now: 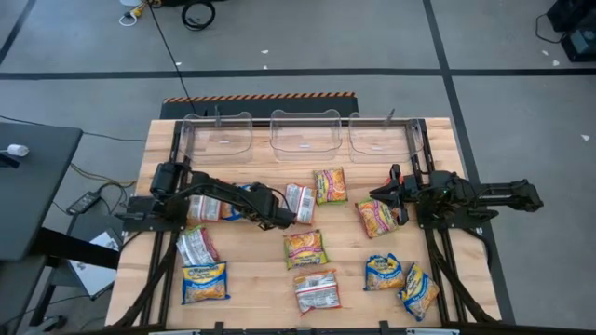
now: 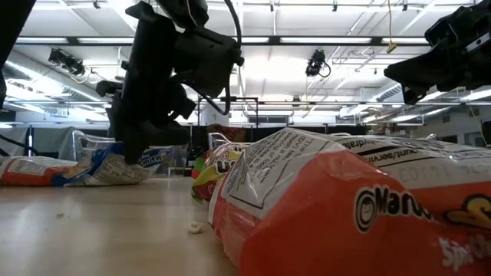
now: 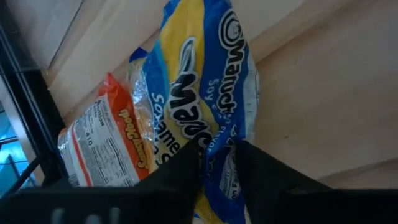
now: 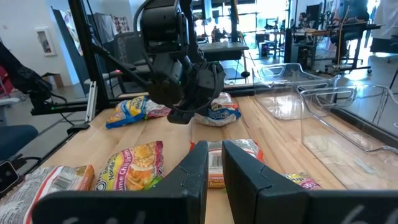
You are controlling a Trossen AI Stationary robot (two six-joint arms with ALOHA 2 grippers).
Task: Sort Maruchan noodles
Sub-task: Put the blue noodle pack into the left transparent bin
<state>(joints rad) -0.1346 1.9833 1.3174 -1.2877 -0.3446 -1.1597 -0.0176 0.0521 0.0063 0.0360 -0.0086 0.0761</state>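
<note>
Several Maruchan packets lie flat on the wooden table. My left gripper (image 1: 277,217) (image 3: 217,165) is near the table's middle, shut on a blue-yellow packet (image 1: 235,210) (image 3: 205,81). An orange packet (image 3: 106,143) lies right beside it. My right gripper (image 1: 384,194) (image 4: 216,155) hovers above the table's right half with its fingers almost together and nothing between them. A yellow-pink packet (image 1: 377,219) lies just near of it. In the right wrist view an orange-white packet (image 4: 217,158) lies on the table beyond its fingers. My left gripper pinches the blue-yellow packet at one short end (image 3: 217,146) between its two fingers. The packet stretches away from the fingertips along the table. In the low view its body (image 2: 115,165) seems to rest on the tabletop.
Three clear plastic bins (image 1: 219,135) (image 1: 304,130) (image 1: 382,135) stand in a row at the far edge. More packets lie at the middle (image 1: 331,184) (image 1: 305,248) and along the near edge (image 1: 205,282) (image 1: 318,291) (image 1: 384,273) (image 1: 419,291).
</note>
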